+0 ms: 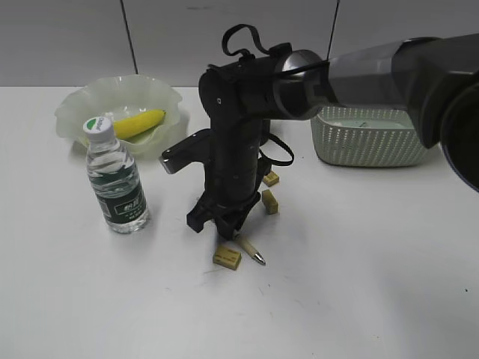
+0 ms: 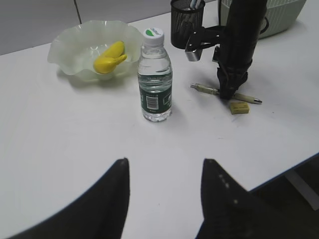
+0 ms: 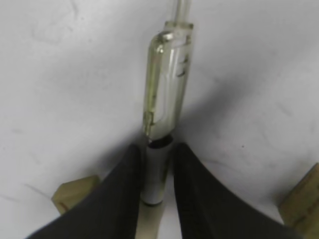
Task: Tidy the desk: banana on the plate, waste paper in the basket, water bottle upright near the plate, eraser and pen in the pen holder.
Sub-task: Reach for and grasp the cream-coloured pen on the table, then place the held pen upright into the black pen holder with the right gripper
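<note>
My right gripper (image 1: 224,226) points straight down at the desk (image 1: 359,284), and its fingers straddle the pen (image 3: 167,99) that lies there. In the right wrist view one finger touches the barrel and a sliver of gap shows beside the other. The pen's tip (image 1: 257,258) pokes out below. Three small tan eraser blocks (image 1: 227,258) (image 1: 269,200) (image 1: 271,178) lie around it. The banana (image 1: 138,123) rests in the plate (image 1: 161,97). The water bottle (image 1: 116,179) stands upright in front of the plate. My left gripper (image 2: 164,169) hangs open over bare desk. The waste paper is out of view.
The basket (image 1: 367,138) stands at the back right, behind the right arm. In the left wrist view the pen holder (image 2: 187,25) stands behind the right gripper, with something sticking out of its top. The desk's front edge (image 2: 294,167) runs near the left gripper.
</note>
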